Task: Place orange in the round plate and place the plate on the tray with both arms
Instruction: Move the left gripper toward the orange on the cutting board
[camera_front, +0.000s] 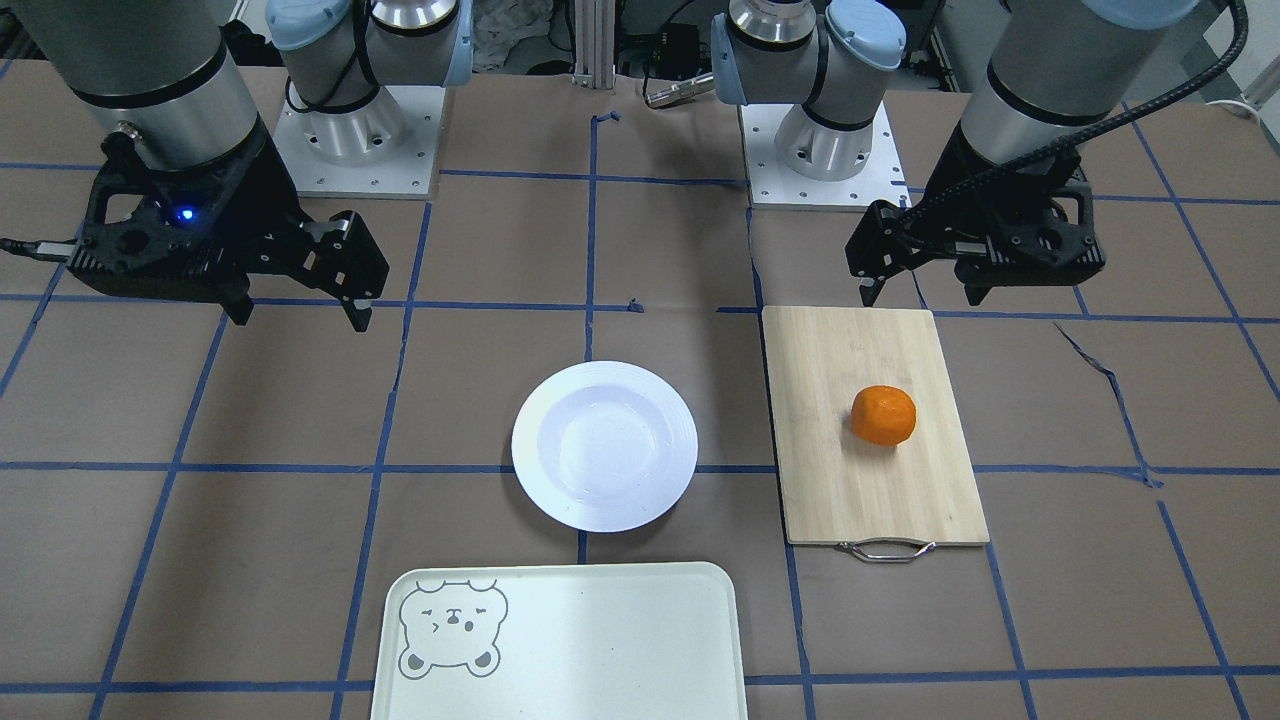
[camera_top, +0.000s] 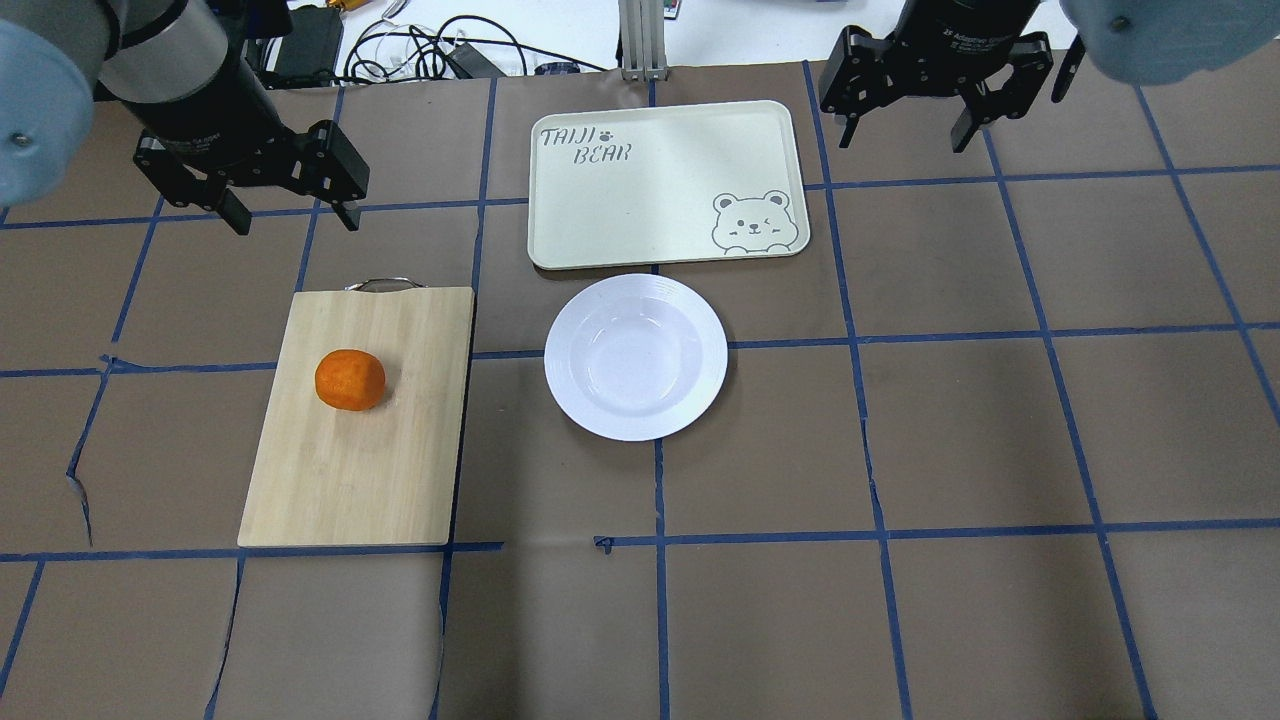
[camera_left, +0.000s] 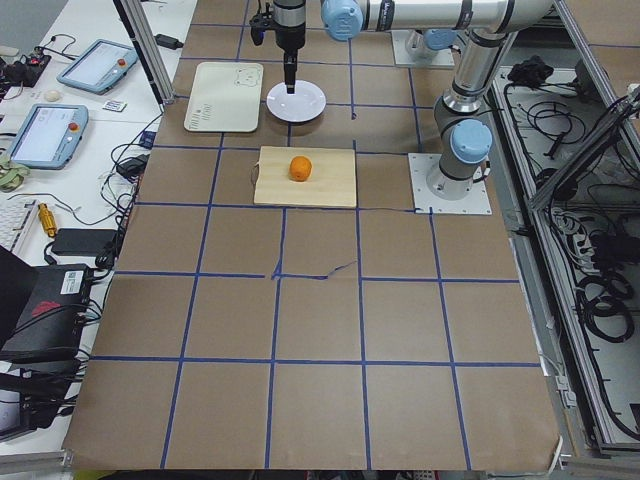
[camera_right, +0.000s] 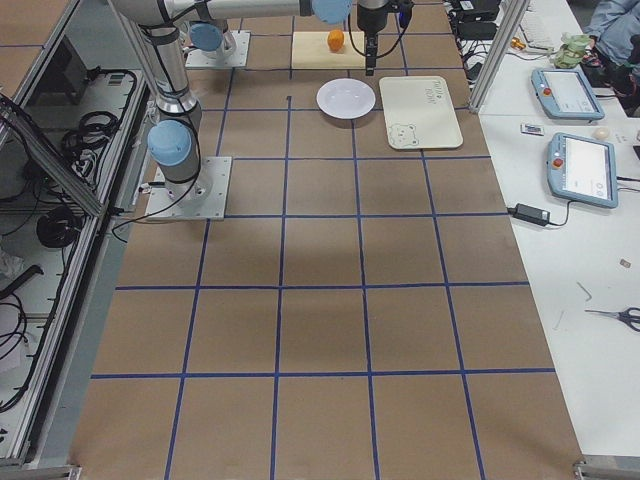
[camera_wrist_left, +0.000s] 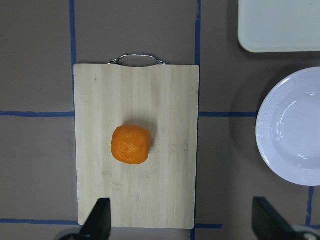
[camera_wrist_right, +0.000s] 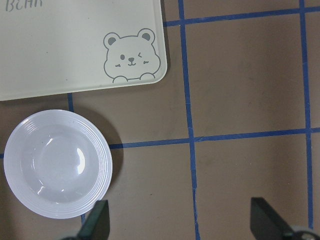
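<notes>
Start of task, nothing placed yet. The left gripper hung above the table w/ fingers spread wide & nothing btw them. The right gripper was the same: wide gap, empty, up high.

The orange sat on the wooden cutting board, untouched. In the left wrist view it lay ahead of the fingertips & off-centre in the gap, much closer to one finger than the other. The round plate was bare, flat on the table, out past the left gripper's other finger. From the right wrist cam it lay just ahead of one finger, off to that side, not under the gap. The tray was just beyond the plate from the right gripper's fingers, near it but prob. not touching, nothing on it.

Step in hand, by my read: approach to the orange pick, left arm, since it's the closer one. Next move needs the left gripper shifted sideways so the orange centres btw the fingers, then straight down w/ the gap kept wide, then a gentle close. Fruit is round & could roll on the board if one finger hits first. The right gripper has no job until the plate lift.
</notes>
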